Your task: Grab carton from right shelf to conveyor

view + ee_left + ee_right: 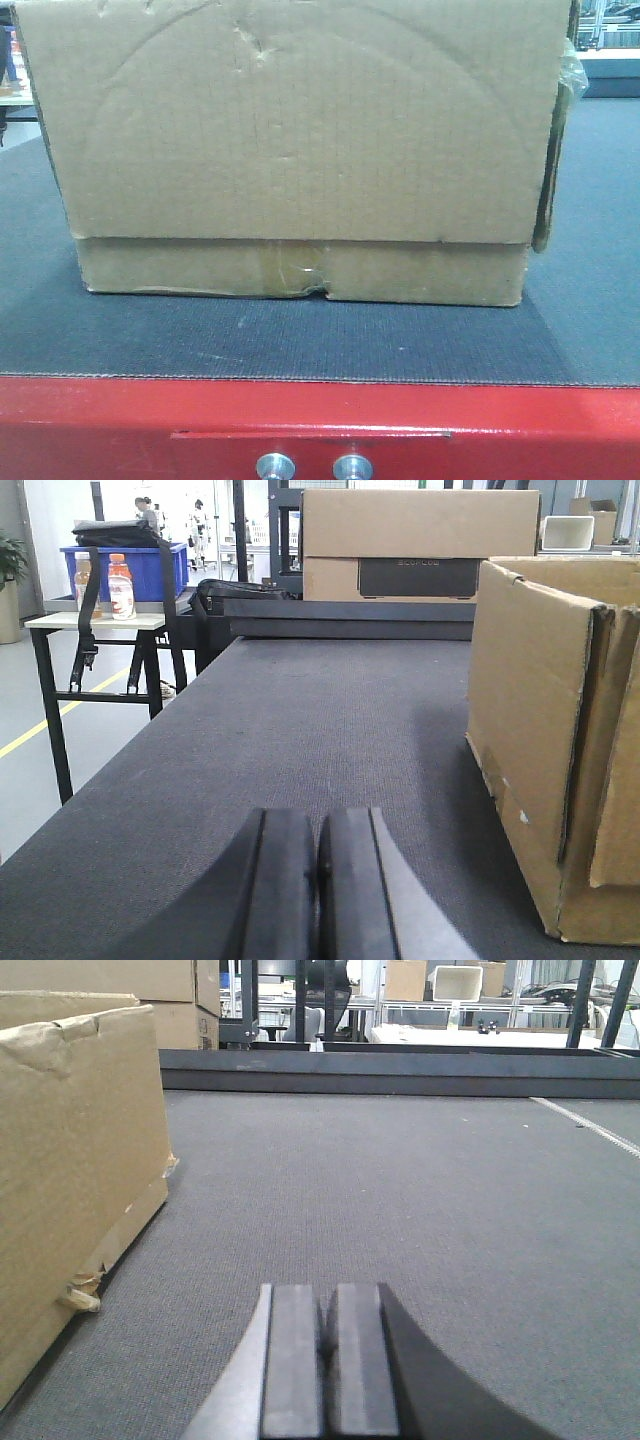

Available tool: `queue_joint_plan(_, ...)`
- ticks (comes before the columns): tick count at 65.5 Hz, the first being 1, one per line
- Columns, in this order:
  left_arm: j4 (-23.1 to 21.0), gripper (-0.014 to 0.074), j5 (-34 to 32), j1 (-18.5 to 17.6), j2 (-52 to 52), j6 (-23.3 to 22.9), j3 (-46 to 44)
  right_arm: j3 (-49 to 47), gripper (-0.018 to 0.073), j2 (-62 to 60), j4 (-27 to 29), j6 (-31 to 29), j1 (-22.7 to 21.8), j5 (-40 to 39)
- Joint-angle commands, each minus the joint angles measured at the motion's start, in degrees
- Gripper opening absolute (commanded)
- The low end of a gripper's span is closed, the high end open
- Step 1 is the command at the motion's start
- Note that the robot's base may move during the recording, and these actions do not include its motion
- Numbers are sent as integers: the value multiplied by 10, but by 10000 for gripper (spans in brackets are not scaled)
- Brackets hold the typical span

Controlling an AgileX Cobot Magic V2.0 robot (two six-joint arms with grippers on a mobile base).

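Conveyor (90, 330) under upright carton (300, 130), long side facing front.

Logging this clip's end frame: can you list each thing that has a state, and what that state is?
carton: upright on the belt, held by neither claw, tape and a torn notch on its lower band.
conveyor: carrying the carton, otherwise bare around it.
left claw: shut, empty, low over the belt beside the carton.
right claw: shut, empty, low over the belt on the carton's other side.

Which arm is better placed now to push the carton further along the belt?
Neither clearly. The left tool and right tool, both shut, lie low on the conveyor, flanking the carton and apart from it.
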Motion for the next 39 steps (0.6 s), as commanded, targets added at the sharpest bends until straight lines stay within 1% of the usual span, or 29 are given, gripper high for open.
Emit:
queue_joint_plan(1,0,13,-8,1,-2,1,-1,0,-70,-5,2,-4,-3,-16)
queue_joint_plan(39,0,13,-8,1,-2,1,-1,0,-70,-5,2,-4,-3,-16)
